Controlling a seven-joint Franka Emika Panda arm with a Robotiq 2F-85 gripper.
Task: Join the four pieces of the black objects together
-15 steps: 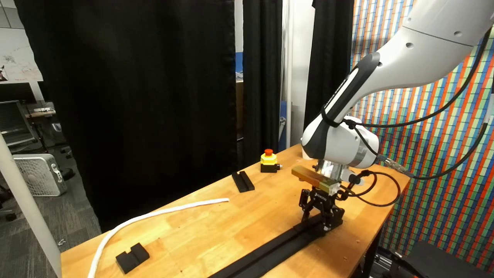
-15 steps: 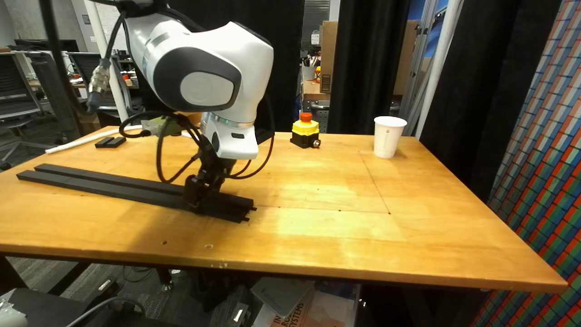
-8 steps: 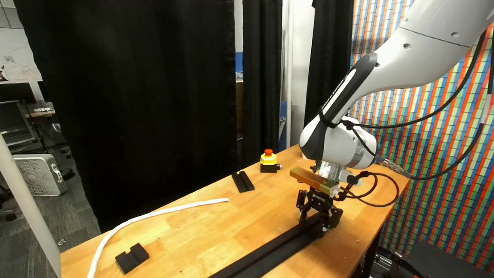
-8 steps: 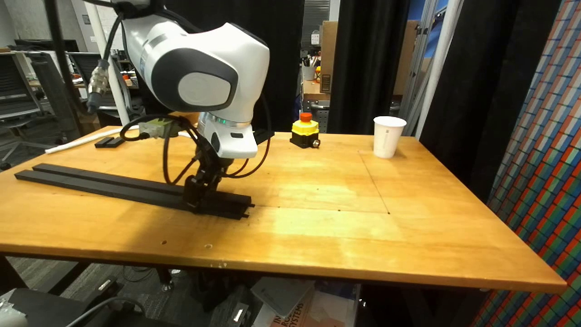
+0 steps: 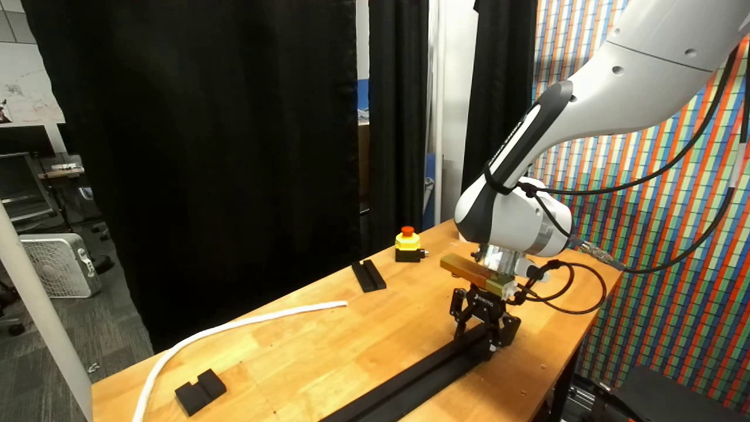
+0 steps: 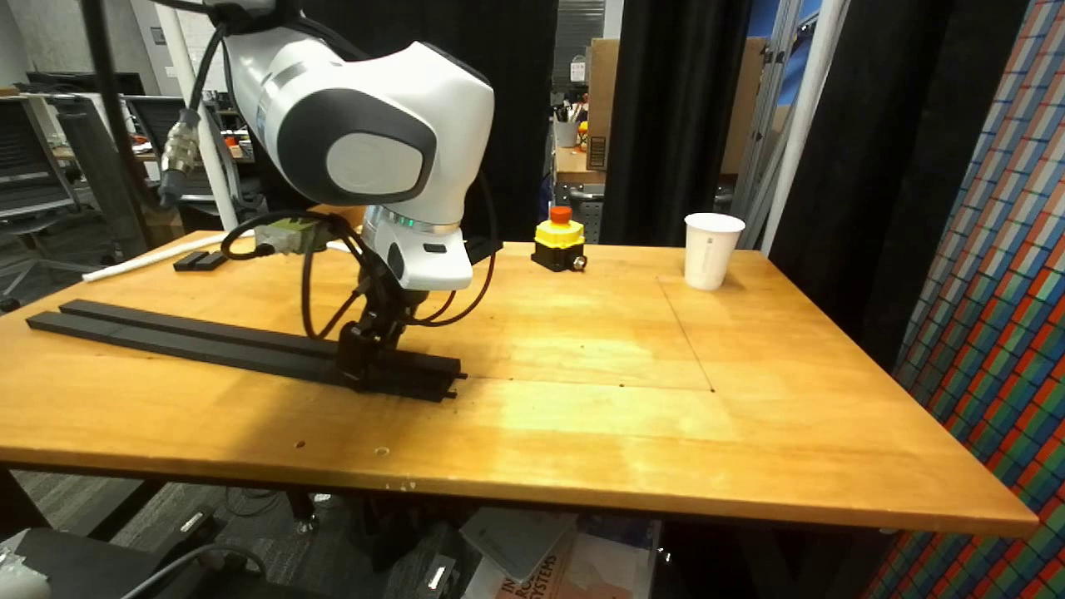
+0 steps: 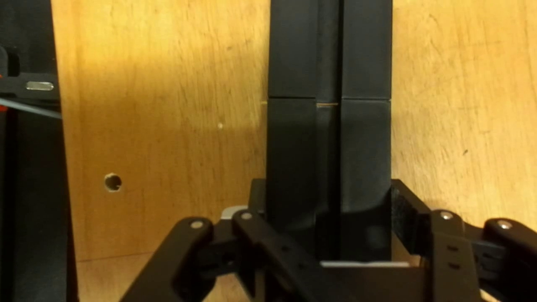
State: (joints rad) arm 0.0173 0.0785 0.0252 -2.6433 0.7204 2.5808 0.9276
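- As it lies under the gripper [image 7: 329, 201], the black end piece [image 7: 365, 147] rests flat on the wooden table [image 7: 168, 126], and one groove goes along its middle.
- The gripper has this piece in its grip, with one finger [image 7: 406, 214] touching each of its long sides.
- Just ahead of the fingers in the wrist view, this piece meets the next black piece [image 7: 293, 50]; between them I see a thin seam, and inside the groove a narrow line of wood colour.
- From this seam the black strip [image 6: 191, 343] continues straight, away from the gripper; of how many pieces, I cannot tell.
- At the opposite side of the gripper, two small pegs [image 6: 450, 394] come out from the end of the held piece.
- Across the table, well apart from the gripper, lies a grooved small black block [image 5: 368, 275], and near to it stands a yellow emergency button [image 5: 408, 245] with red top.
- Beyond the peg end, farther from the gripper, a white paper cup [image 6: 713, 249] stands upright.
- On the side where the strip goes, well apart from the gripper, a second small block [image 5: 200, 391] lies near a white cord [image 5: 234, 324].
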